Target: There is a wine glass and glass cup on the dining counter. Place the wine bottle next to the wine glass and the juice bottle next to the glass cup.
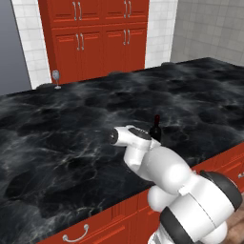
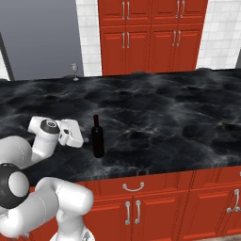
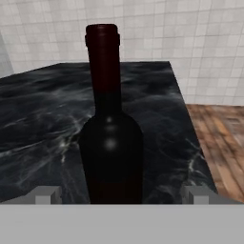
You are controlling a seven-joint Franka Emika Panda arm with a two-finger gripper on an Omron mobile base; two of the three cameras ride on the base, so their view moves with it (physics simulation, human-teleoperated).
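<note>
Your gripper [image 2: 81,140] has its jaws wide apart, holding nothing. The wine bottle [image 2: 97,136] stands straight up near the front edge of the dining counter [image 2: 179,117], right ahead of the jaws and centred between both fingertips [image 3: 46,194]. Push straight forward to fit it between them. The wine glass [image 1: 55,77] waits far off by the back edge.

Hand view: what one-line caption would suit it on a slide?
Open gripper lined up on the upright wine bottle standing on the dining counter.
</note>
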